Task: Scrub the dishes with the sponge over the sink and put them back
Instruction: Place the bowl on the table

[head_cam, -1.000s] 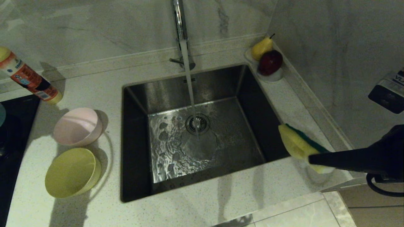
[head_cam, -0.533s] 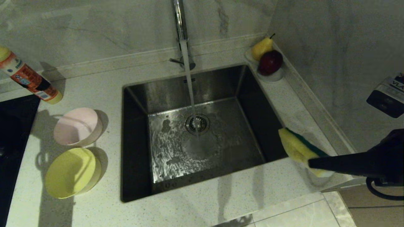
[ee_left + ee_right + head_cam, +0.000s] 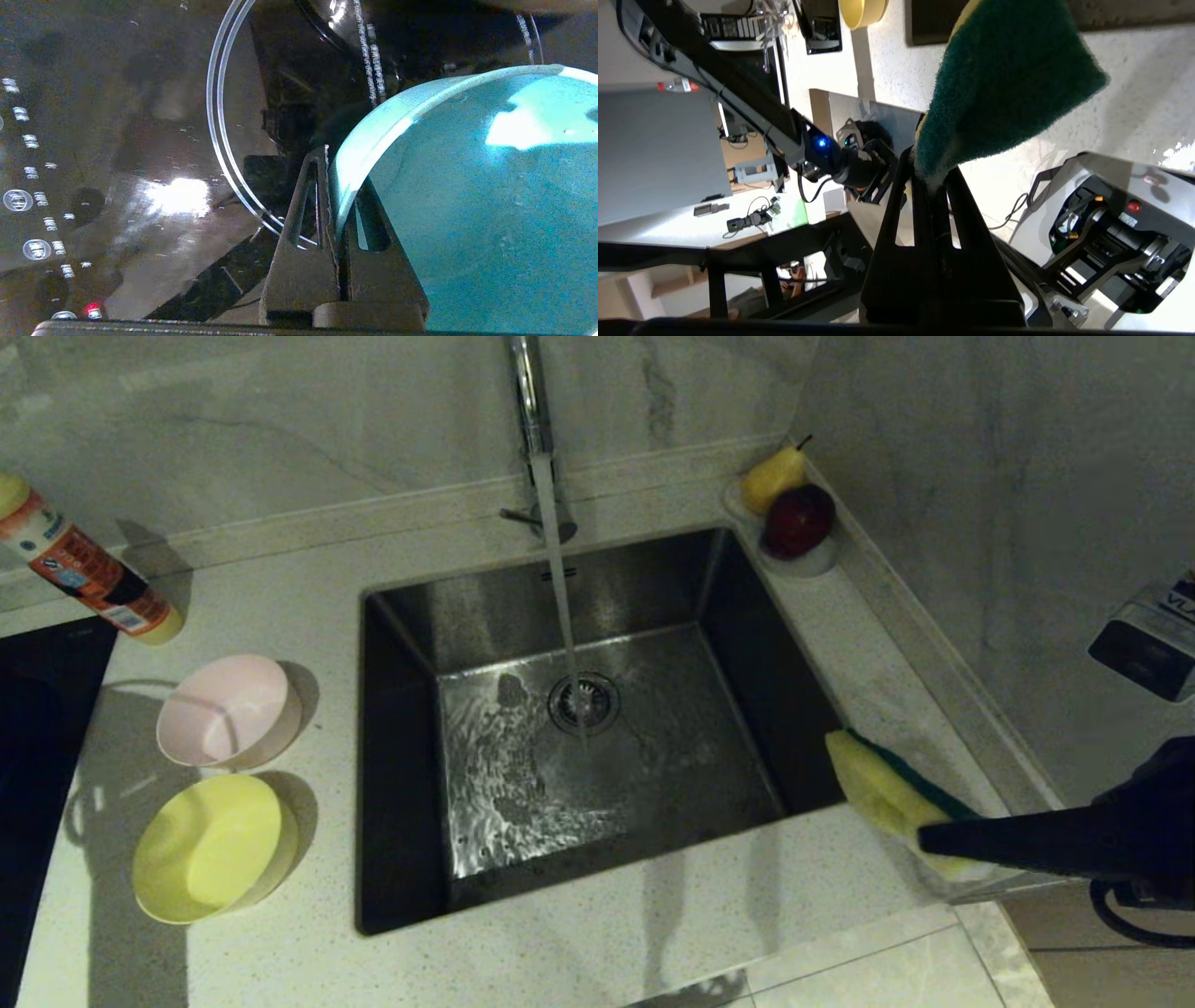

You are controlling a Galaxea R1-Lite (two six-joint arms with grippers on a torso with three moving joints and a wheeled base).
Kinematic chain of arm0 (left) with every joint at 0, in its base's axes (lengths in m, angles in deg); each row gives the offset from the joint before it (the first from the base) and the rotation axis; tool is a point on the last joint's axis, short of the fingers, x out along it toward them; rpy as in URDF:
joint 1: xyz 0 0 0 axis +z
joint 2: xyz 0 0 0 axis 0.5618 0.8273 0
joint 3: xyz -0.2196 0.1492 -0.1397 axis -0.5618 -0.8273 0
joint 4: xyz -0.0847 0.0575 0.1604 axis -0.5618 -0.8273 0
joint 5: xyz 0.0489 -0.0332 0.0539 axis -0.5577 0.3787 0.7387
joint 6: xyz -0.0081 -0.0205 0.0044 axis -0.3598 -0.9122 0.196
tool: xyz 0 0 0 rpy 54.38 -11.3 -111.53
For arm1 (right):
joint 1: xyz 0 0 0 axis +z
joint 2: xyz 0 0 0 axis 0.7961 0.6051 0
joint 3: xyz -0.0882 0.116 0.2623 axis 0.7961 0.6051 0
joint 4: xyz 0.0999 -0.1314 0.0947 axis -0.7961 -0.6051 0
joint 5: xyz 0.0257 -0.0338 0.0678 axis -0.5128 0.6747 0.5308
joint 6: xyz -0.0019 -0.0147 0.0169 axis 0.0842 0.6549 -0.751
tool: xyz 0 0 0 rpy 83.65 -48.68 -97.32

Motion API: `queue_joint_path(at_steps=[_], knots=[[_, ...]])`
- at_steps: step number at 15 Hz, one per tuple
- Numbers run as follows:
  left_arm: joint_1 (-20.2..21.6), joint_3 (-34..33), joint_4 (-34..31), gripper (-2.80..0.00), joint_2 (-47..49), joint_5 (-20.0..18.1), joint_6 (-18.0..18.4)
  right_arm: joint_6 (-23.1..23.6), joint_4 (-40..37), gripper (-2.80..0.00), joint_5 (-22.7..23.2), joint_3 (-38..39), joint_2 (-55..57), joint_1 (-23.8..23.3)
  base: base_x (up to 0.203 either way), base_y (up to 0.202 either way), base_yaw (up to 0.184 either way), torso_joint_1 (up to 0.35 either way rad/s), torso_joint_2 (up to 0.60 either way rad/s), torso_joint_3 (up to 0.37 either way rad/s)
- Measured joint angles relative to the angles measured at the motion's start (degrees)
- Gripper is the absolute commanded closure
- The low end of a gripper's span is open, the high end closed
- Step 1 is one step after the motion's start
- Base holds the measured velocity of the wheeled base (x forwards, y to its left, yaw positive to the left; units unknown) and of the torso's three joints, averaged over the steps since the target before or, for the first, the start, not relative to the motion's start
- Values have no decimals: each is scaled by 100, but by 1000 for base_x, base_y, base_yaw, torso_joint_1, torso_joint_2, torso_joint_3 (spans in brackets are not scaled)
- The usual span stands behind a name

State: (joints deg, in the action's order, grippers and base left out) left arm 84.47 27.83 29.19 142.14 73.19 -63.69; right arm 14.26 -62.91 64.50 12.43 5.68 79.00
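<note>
The sponge [image 3: 882, 786] is clamped between the closed jaws of the right gripper [image 3: 934, 838], held by one end so that most of the pad juts out beyond the fingertips. It is carried just past the near right corner of the sink [image 3: 401, 616], above the speckled countertop [image 3: 597, 933] rather than over the basin. In the right wrist view the dark green scouring layer [image 3: 1004, 88] faces the camera, coarse and fibrous, with a thin edge of yellow foam pinched where the fingers [image 3: 896, 233] meet.

The light blue bowl [image 3: 472, 200] is gripped at its rim by the left gripper [image 3: 334, 219], whose jaws are closed narrowly, one finger inside the wall and one outside. It is seen only in the left wrist view, above a glossy black cooktop [image 3: 117, 186] marked with a pale ring.

The pale pink bowl [image 3: 229, 711] and the yellow bowl [image 3: 213, 847] are set on the countertop left of the sink, close together, the pink one farther back; both are smooth, round and tilted slightly.

The sink is square, of brushed steel, with a round drain strainer [image 3: 583, 702] at its centre. A stream of water [image 3: 560, 588] is poured from the tap [image 3: 530, 401] onto the strainer, and the floor of the basin is rippled and wet. A small white dish [image 3: 808, 560] bearing a pear [image 3: 773, 476] and a dark red apple [image 3: 799, 519] is placed at the far right corner. A labelled bottle [image 3: 84, 574] is seen leaning at the far left.
</note>
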Motion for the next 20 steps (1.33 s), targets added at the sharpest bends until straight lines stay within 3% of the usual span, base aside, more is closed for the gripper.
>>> queue_joint_path(at_steps=[7,8,13,16,19,20], knots=[[32,-5,-218,0,165,-2,55,-6,4,0,15,68,-126,-124,0,0,0,0,0,0],[32,-37,-223,-280,157,0,71,-8,0,0,15,73,-147,-130,0,0,0,0,0,0],[32,-56,-251,-280,76,-105,146,-4,-2,0,15,73,-249,-132,0,0,0,0,0,0],[32,-28,-317,-280,-168,-433,130,-5,-2,0,15,71,-295,-128,0,0,0,0,0,0],[18,-25,-656,-280,-789,-1026,210,-3,-2,0,15,66,-309,-124,0,0,0,0,0,0],[4,-7,-822,-147,-1030,-1203,315,2,-5,0,15,51,-309,-122,0,0,0,0,0,0]])
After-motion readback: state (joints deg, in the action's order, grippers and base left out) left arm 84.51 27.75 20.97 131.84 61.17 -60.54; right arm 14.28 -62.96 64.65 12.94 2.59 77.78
